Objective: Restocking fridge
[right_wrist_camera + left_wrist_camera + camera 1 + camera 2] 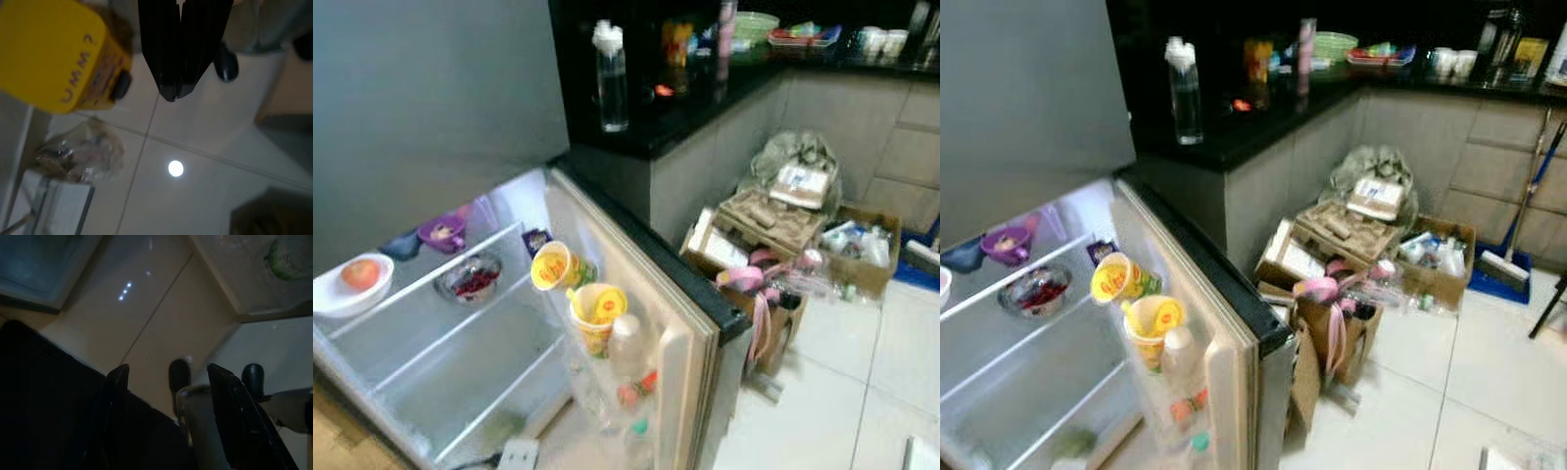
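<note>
The fridge stands open, its door [677, 362] swung toward me. On the top glass shelf [421, 284] are a white bowl [342, 297] holding an orange fruit [360, 273], a purple bowl [442, 233] and a steel bowl [470, 279] of red pieces. Two yellow cups [556, 266] lie in the door rack above a pale bottle [626, 348]. My left gripper [168, 377] hangs open over the tiled floor. My right gripper [171, 93] is shut, pointing at the floor beside a yellow box [54, 54].
A clear water bottle [610, 76] stands on the black counter [675, 117]. Cardboard boxes [773, 220] full of clutter crowd the floor right of the fridge door. A broom [1508, 255] leans at the far right. A crumpled plastic bag [80, 152] lies on the tiles.
</note>
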